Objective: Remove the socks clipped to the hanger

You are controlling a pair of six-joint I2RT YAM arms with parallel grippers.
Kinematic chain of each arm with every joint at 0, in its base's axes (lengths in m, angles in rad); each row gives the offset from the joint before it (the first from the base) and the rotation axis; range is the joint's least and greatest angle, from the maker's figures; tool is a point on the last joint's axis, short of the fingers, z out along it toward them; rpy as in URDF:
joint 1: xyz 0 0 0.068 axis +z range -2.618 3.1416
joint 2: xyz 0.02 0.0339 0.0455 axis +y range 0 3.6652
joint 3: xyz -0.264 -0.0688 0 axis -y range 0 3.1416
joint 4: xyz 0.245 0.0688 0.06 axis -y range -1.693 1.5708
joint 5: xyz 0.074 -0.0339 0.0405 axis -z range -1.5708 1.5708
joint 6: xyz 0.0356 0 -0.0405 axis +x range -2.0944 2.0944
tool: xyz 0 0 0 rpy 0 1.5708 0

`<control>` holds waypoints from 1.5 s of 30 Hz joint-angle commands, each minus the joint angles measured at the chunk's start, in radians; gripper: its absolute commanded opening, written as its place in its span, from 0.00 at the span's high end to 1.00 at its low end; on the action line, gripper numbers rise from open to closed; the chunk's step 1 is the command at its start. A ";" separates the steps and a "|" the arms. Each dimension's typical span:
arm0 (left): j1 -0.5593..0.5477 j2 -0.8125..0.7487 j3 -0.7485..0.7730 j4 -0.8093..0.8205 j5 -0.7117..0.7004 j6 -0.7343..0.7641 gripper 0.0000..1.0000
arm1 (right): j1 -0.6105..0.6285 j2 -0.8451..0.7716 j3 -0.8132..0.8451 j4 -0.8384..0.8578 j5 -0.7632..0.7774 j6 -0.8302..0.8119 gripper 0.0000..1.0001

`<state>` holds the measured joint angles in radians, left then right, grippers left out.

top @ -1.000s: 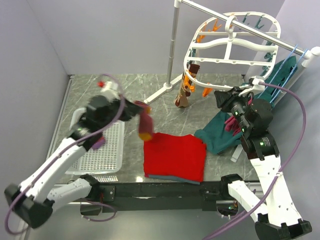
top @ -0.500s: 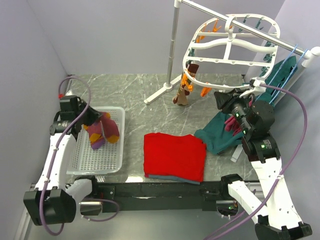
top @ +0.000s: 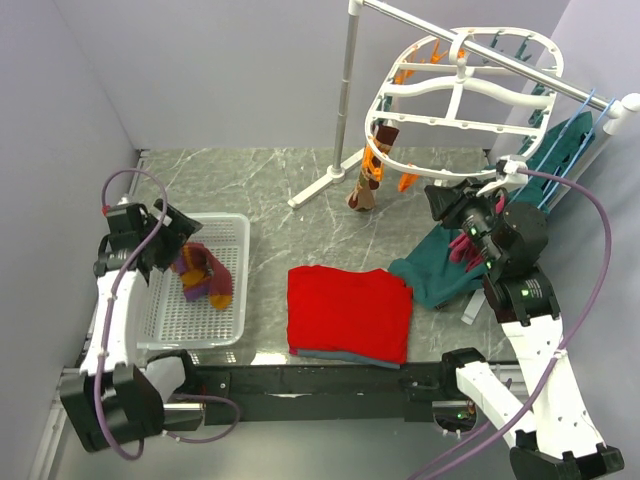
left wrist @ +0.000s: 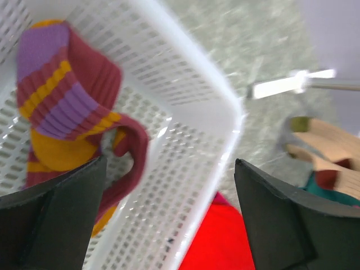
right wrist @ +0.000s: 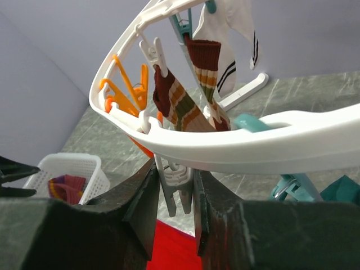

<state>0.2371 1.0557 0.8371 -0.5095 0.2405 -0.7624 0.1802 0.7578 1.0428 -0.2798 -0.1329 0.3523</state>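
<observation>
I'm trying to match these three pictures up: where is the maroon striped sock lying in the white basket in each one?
Top external: left of middle, the maroon striped sock lies inside the white basket.
Left wrist: upper left, large, in the basket.
Right wrist: lower left, tiny, in the basket.
Shared landmark: the red cloth, in all three.

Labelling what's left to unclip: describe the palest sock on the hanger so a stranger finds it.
Find the big white oval hanger with dangling pegs. In the right wrist view, two brown striped socks hang from its frame, and behind them hangs the white sock. It is the only pale one, with thin black stripes.
</observation>
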 commanded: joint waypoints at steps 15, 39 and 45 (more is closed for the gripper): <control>-0.629 -0.055 -0.073 0.847 0.086 -0.006 0.11 | -0.005 0.020 0.102 -0.122 0.007 0.040 0.98; -0.961 0.803 0.270 1.494 -0.136 0.331 0.32 | -0.005 -0.049 0.128 -0.197 -0.037 0.076 0.95; -0.961 0.935 0.425 1.409 -0.168 0.351 0.53 | -0.005 -0.060 0.137 -0.217 -0.036 0.074 0.95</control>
<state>-0.7185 1.9347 1.1572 0.8928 0.0765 -0.4465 0.1802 0.7155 1.1282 -0.4706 -0.1532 0.4259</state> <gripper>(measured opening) 0.529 0.328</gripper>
